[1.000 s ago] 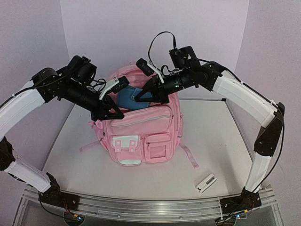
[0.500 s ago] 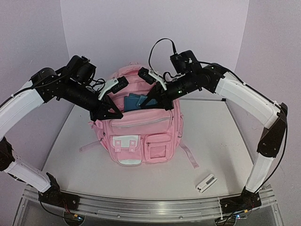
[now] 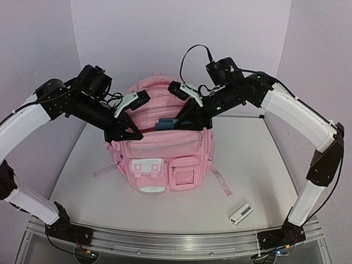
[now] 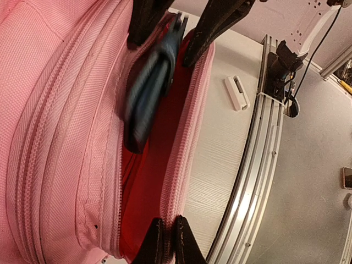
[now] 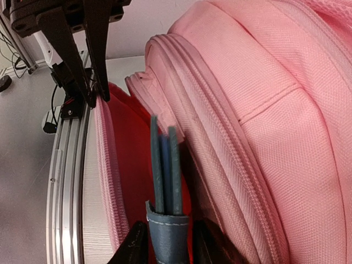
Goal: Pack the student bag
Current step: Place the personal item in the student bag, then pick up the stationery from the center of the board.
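Observation:
The student bag [image 3: 165, 157], a large light-pink backpack, stands upright mid-table with its upper front pocket pulled open, showing red lining [image 4: 146, 181]. My left gripper [image 3: 131, 133] is shut on the pocket's front zip edge [image 4: 184, 165] and holds it out; its fingertips [image 4: 155, 241] pinch the fabric. My right gripper [image 3: 180, 121] is shut on a blue notebook [image 3: 166, 124] with a stitched strap [image 5: 168, 231], standing on edge and mostly inside the pocket. In the left wrist view the notebook [image 4: 148, 93] is blurred between the right fingers [image 4: 217, 22].
A small white object [image 3: 240, 213] lies on the table at the front right, also in the left wrist view [image 4: 236, 92]. The metal rail [image 3: 176, 242] runs along the near edge. Shoulder straps [image 3: 220, 181] trail beside the bag.
The blue notebook has gone from mostly above the pocket to deep inside it. My right gripper moved right and down with it. The left gripper has held still.

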